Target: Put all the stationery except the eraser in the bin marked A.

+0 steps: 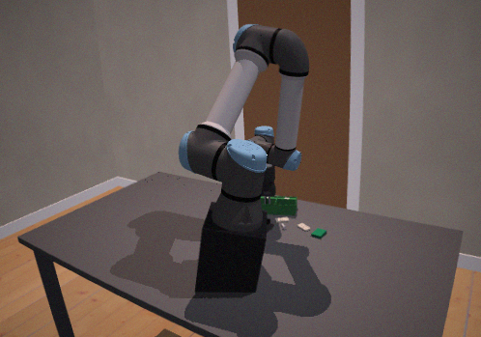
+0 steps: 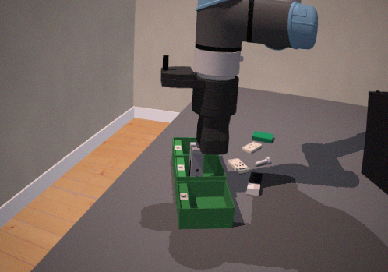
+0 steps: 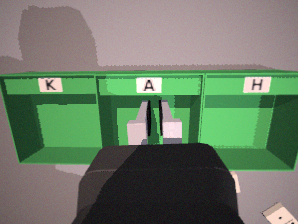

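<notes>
Grey walls (image 1: 97,72) (image 2: 70,58) are standing behind as we are positioning the narrowly parted tool (image 1: 267,200) (image 2: 195,174) (image 3: 154,111) inside bin A (image 1: 280,209) (image 2: 215,167) (image 3: 115,86), apparently for release, any grip impossible to tell.

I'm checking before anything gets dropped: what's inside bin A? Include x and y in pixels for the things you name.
In bin A (image 2: 181,174) (image 3: 114,88), the gripper's (image 2: 195,175) (image 3: 154,103) fingers reach down, with green floor beside them. No stationery is visible there, but the gripper covers the near part, and I can't tell what's between its fingertips.

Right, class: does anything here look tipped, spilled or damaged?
Nothing stands out. The green bins stand upright in a row; beside them the dominoes and bolt lie on the table, without visible damage.
</notes>
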Motion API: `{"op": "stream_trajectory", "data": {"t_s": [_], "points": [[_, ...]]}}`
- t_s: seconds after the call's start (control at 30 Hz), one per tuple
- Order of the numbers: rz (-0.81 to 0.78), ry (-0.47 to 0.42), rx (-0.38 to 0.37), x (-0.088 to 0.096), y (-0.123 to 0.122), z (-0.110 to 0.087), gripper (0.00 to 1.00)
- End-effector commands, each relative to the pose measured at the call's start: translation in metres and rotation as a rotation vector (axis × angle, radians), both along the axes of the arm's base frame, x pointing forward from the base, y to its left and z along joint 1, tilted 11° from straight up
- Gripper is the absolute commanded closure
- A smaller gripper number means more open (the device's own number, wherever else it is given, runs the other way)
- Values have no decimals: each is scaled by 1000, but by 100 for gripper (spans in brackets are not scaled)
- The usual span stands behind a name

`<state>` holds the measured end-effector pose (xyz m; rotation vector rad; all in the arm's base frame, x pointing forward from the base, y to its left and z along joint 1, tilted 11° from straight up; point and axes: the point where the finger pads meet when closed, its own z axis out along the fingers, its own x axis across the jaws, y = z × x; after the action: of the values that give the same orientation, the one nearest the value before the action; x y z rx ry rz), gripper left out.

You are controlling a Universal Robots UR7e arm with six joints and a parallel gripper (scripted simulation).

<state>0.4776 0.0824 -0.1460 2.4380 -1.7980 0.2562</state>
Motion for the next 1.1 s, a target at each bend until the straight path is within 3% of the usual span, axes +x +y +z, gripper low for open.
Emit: {"op": "stream_trajectory", "data": {"t_s": [0.0,0.73,0.97,1.07], "points": [[2,-2,1,0,2,6,69],[2,-2,1,-2,6,29,69],[2,-1,0,-5,11,57,69],[2,-3,0,-4,12,59,69]]}}
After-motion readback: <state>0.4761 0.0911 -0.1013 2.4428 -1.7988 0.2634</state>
